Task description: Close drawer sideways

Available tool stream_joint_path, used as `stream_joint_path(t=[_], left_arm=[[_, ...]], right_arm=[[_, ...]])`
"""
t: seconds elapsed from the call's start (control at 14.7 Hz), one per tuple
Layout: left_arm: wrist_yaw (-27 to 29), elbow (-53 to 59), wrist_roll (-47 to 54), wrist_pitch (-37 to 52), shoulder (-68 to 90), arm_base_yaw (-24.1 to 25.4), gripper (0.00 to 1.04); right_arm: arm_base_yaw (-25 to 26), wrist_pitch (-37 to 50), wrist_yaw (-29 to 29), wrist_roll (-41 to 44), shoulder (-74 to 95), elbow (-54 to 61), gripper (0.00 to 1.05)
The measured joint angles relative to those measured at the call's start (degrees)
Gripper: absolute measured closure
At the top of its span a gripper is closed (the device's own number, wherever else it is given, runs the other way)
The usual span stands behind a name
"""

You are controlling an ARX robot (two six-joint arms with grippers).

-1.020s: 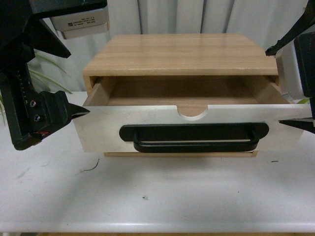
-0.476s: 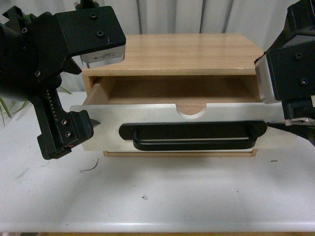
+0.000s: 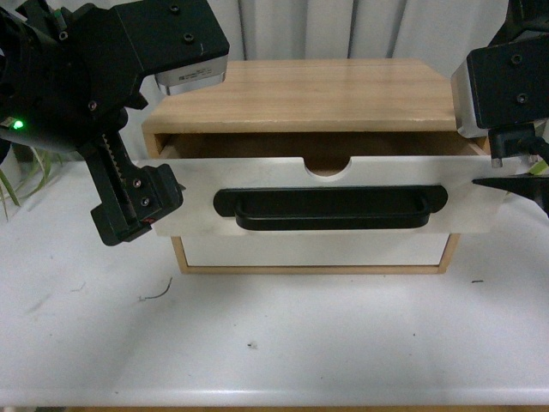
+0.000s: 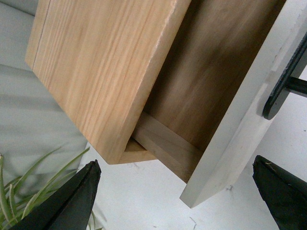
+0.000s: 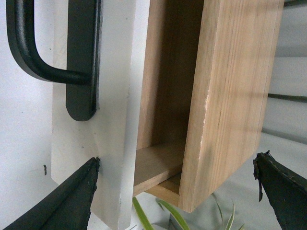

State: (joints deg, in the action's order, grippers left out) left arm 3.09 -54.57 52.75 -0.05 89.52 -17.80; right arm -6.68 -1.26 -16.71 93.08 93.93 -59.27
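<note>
On the white tabletop (image 3: 343, 343), the wide white-fronted drawer with a long black bar handle (image 3: 386, 176) sits well out of its light wooden cabinet (image 3: 309, 90). My left gripper (image 4: 175, 162) and right gripper (image 5: 176, 158) are spread wide, straddling its ends.

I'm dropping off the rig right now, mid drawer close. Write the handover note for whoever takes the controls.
Left gripper: open, holding nothing, fingers spread around the left end of the drawer front.
Right gripper: open, holding nothing, spread around the right end.
Drawer: still well out of the wooden cabinet. Both wrist views show a gap between the white front and the cabinet edge. Nothing is on the black handle.
Done: drawer partly in.
Left: probably press the front in evenly from both ends until flush, then back the arms off.
</note>
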Motion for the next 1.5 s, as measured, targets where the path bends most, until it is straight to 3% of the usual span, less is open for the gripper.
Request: stream_joint_path(t=[0.54, 1.09, 1.5], left_arm=[[3.54, -3.85, -2.43, 7.34, 7.43, 1.22, 0.07], [4.26, -10.47, -3.91, 6.51, 11.63, 0.68, 0.07], [3.74, -11.02, -5.46, 5.62, 11.93, 0.28, 0.07]], right_arm=[[2.43, 0.20, 1.57, 0.04, 4.66, -5.49, 0.06], [2.58, 2.05, 2.21, -0.63, 6.36, -8.31, 0.06], [1.70, 3.58, 1.09, -6.54, 7.78, -8.41, 0.06]])
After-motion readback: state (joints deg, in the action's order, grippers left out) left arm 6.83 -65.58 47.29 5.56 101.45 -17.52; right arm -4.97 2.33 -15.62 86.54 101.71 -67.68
